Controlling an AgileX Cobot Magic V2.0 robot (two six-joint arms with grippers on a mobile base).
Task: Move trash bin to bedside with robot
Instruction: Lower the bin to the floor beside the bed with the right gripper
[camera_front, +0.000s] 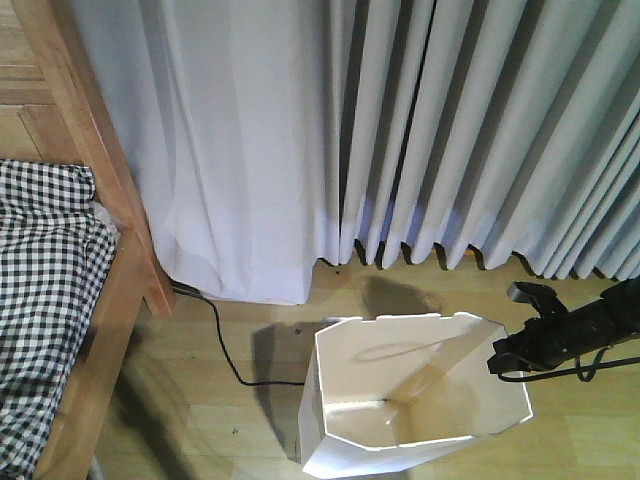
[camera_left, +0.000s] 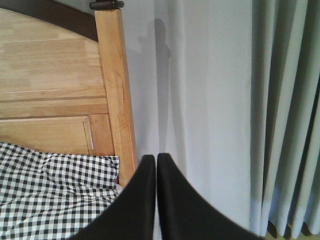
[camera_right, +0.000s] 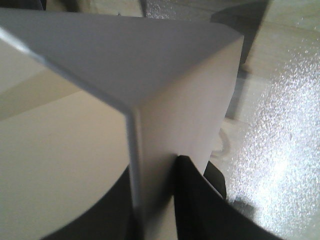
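The white trash bin (camera_front: 410, 400) stands on the wooden floor at the bottom middle, its angular rim open upward. My right gripper (camera_front: 499, 357) is at the bin's right rim, on a thin black arm. In the right wrist view my right gripper (camera_right: 150, 200) is shut on the trash bin (camera_right: 175, 100) wall, one finger inside and one outside. The bed (camera_front: 112, 300) with a light-brown frame and checked bedding (camera_front: 40, 290) lies at the left, a floor gap away from the bin. My left gripper (camera_left: 156, 158) is shut and empty, facing the bed post (camera_left: 114, 95) and bedding (camera_left: 50, 195).
Grey-white curtains (camera_front: 400, 130) hang along the whole back, down to the floor. A black cable (camera_front: 225, 350) runs over the floor between the bed and the bin. Bare wooden floor (camera_front: 200, 420) lies between the bed frame and the bin.
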